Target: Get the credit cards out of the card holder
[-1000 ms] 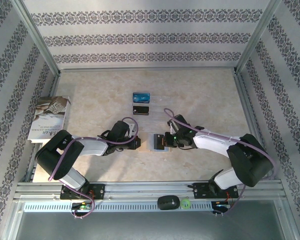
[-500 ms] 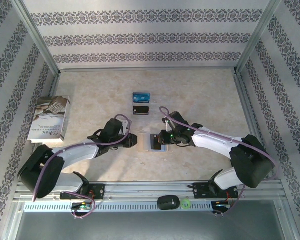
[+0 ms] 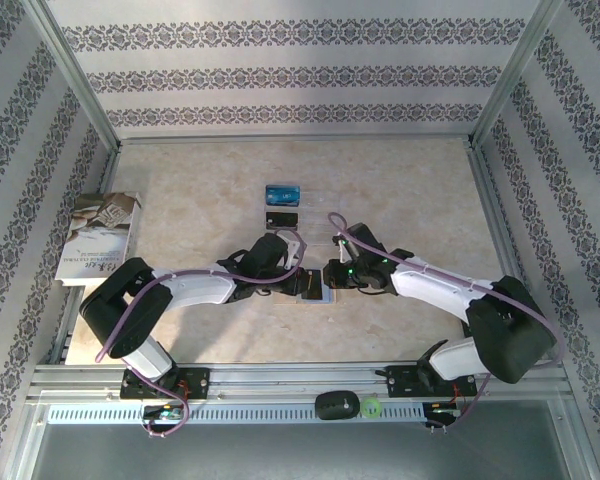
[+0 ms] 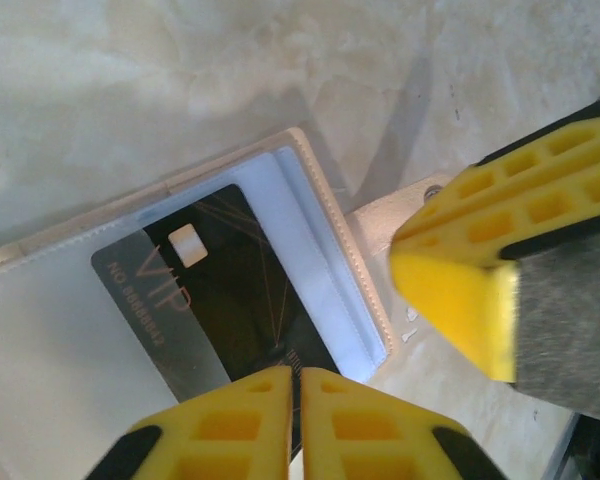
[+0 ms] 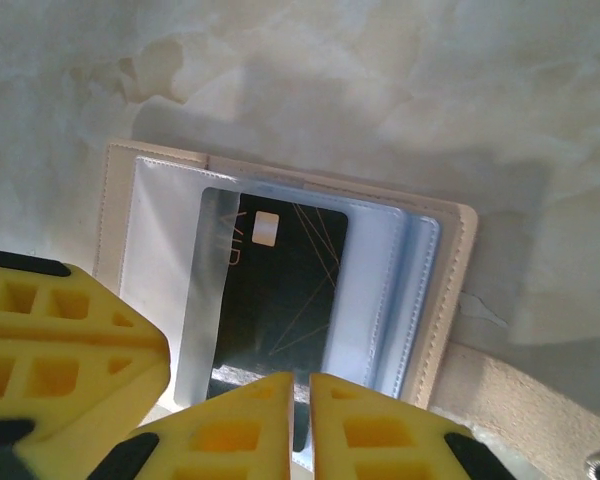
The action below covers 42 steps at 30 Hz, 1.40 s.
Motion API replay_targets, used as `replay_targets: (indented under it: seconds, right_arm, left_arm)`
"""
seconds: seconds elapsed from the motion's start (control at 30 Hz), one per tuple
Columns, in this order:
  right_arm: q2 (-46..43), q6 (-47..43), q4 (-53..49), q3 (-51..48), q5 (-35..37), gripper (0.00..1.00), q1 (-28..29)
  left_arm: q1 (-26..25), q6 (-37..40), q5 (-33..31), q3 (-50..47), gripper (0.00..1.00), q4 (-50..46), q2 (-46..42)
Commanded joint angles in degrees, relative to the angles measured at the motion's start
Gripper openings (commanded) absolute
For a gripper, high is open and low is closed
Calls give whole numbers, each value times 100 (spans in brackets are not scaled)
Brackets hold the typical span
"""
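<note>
The blackish card lay tucked in the open card holder at mid-table. The left gripper and right gripper were each slightly open over its edge. The card was judged thin, stiff and slick, so it should be pinched by its free edge.

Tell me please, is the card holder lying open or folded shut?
Open: the card holder lies spread flat, pale lining up, a black card showing.

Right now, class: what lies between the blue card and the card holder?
Top view: a blackish card lies between the blue card and the card holder, nearer the blue one.
</note>
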Motion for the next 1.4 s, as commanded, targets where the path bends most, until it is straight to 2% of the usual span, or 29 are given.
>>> replay_targets:
  seconds: [0.0, 0.27, 0.5, 0.77, 0.87, 1.03, 1.23, 1.37]
  right_arm:
    - [-96, -98, 168, -144, -192, 14, -22]
    - [388, -1, 685, -74, -904, 24, -13]
    - [944, 187, 876, 62, -944, 27, -19]
    - [1180, 387, 1426, 77, -1338, 33, -35]
    - [1350, 485, 1582, 106, -1498, 26, -31]
    - [1136, 455, 1413, -52, -1169, 0, -162]
    - [216, 17, 756, -330, -873, 0, -571]
    - [-190, -793, 227, 187, -1143, 0, -543]
  left_arm:
    - [-32, 21, -166, -148, 9, -23, -73]
    - [172, -30, -320, -481, 0, 34, 317]
    - [347, -140, -196, -801, 0, 253, 265]
    - [387, -122, -113, -816, 0, 282, 335]
    - [396, -113, -75, -784, 0, 288, 382]
    - [461, -137, -127, -882, 1, 305, 265]
    - [549, -113, -20, -922, 16, 332, 58]
    - [660, -164, 72, -780, 28, 293, -599]
